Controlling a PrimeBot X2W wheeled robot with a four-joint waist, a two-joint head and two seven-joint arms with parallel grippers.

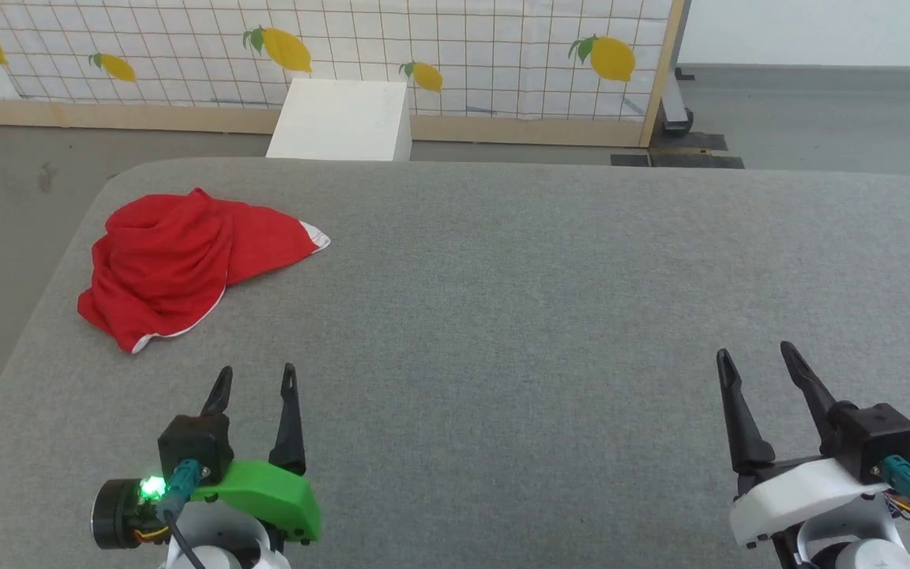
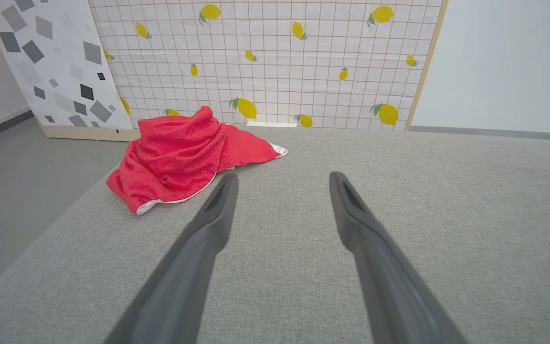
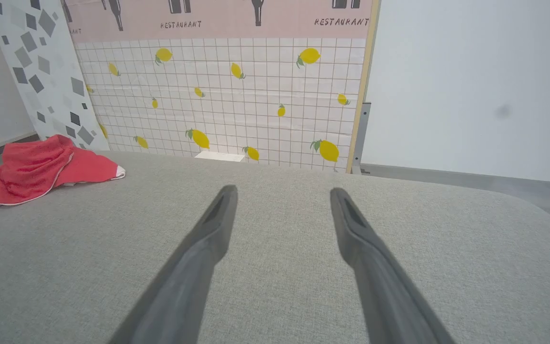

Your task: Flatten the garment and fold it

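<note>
Grey woven fabric covers a broad table (image 1: 502,316) with rounded corners. Beyond its far edge stands a white grid-patterned partition (image 1: 463,47) printed with yellow lemons, and a white box (image 1: 340,118) sits on the floor at the partition's foot. The red garment (image 1: 186,265) lies crumpled in a heap near the table's far left corner. Its folds are bunched up, and white trim shows along its near hem and at the tip pointing right. The left gripper (image 1: 257,369) is over the near edge on the left side, with its two dark fingers spread apart and nothing between them. The garment is ahead of it and slightly to the left, clear of the fingertips. The right gripper (image 1: 755,350) is near the near right corner, its jaws also wide and empty, well apart from the garment.
</note>
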